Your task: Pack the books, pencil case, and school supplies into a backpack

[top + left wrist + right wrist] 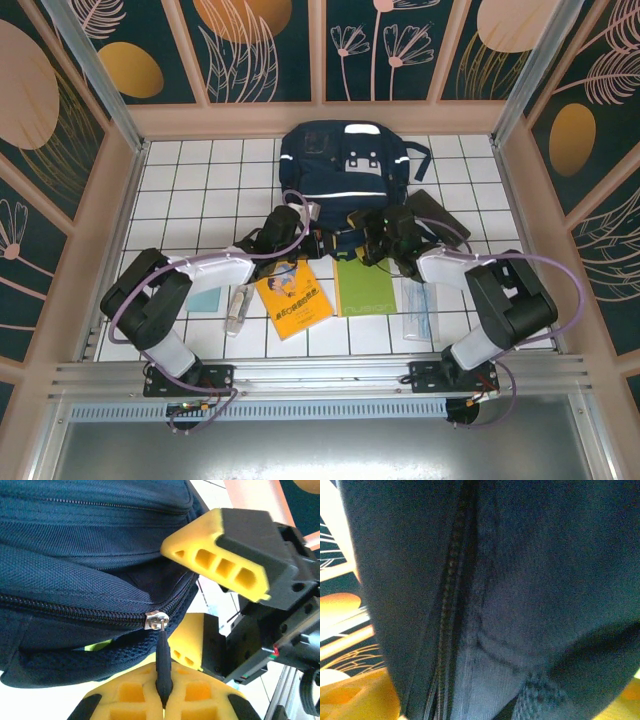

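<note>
Here the backpack [345, 165] lies flat at the far middle of the white tiled table [200, 190], its lower edge facing my bases. In the left wrist view its navy fabric [75, 580] carries a zip whose silver slider [154, 620] sits just above my left gripper [163, 706]. That gripper's two yellow fingers are pressed together on the black zipper pull [162, 667], which hangs straight down from the slider. My right gripper [358, 238] meets the same lower edge from the other side. Its yellow fingers [220, 555] stand apart, one above and one below the corner of the bag; I cannot tell whether they press on the cloth. In the right wrist view the dark fabric and a closed run of zip teeth [452, 605] lie very close to the lens, with one yellow finger [350, 695] at the lower left. Near the bases, the orange-yellow book [293, 297] and the green book [364, 287] lie side by side on the tiles. The clear plastic sleeve [417, 310] lies right of the green book. The small clear packet [237, 308] and the pale-teal card [205, 298] lie left of the orange-yellow book. The black pencil case [437, 213] rests just beside the bag's right flank.
</note>
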Available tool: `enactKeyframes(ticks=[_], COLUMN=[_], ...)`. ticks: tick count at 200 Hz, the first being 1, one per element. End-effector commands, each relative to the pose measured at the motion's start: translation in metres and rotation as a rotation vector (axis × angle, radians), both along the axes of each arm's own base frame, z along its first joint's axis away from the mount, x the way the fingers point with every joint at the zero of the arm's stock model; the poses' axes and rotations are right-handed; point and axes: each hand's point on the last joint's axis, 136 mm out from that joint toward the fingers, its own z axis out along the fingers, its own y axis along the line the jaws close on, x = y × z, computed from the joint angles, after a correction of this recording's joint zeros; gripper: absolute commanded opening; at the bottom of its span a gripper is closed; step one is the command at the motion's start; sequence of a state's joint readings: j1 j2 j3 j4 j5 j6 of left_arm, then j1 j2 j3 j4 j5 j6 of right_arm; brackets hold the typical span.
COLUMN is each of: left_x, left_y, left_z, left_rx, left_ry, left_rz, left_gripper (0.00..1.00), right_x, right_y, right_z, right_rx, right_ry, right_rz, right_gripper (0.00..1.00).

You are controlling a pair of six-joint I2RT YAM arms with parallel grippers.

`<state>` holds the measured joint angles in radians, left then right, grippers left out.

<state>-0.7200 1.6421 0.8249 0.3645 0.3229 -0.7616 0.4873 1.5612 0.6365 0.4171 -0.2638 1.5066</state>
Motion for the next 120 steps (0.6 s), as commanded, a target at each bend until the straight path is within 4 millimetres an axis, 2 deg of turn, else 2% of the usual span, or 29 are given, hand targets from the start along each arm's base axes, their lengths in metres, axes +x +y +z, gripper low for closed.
enactKeyframes(ticks=[1, 10, 19, 51, 80, 120], left_x=[0.000, 0.002, 0.005, 0.016, 0.020, 0.036], left_y=[-0.006, -0.003, 0.002, 0.027, 0.045, 0.065], left_z=[0.034, 0.032, 0.028, 0.011, -0.004, -0.005], left_rx=[-0.068, -0.043, -0.006, 0.072, 0.104, 0.163], left_ry=[-0.094, -0.104, -0.112, -0.086, -0.034, -0.046], left_rz=[-0.018, -0.006, 0.014, 0.076, 0.095, 0.142], left_gripper=[0.00, 0.00, 0.00, 0.00, 0.00, 0.00], right_x=[0.027, 0.025, 0.021, 0.010, 0.011, 0.016], right_y=[0.001, -0.001, -0.005, -0.029, -0.051, -0.064], right_z=[0.027, 0.025, 0.023, 0.022, 0.026, 0.030], right_rx=[0.066, 0.050, 0.025, -0.141, -0.241, -0.355], right_ry=[-0.114, -0.115, -0.118, -0.142, -0.169, -0.200], right_rz=[-0.091, -0.086, -0.074, -0.026, 0.015, 0.117], right_gripper=[0.33, 0.13, 0.00, 0.00, 0.00, 0.00])
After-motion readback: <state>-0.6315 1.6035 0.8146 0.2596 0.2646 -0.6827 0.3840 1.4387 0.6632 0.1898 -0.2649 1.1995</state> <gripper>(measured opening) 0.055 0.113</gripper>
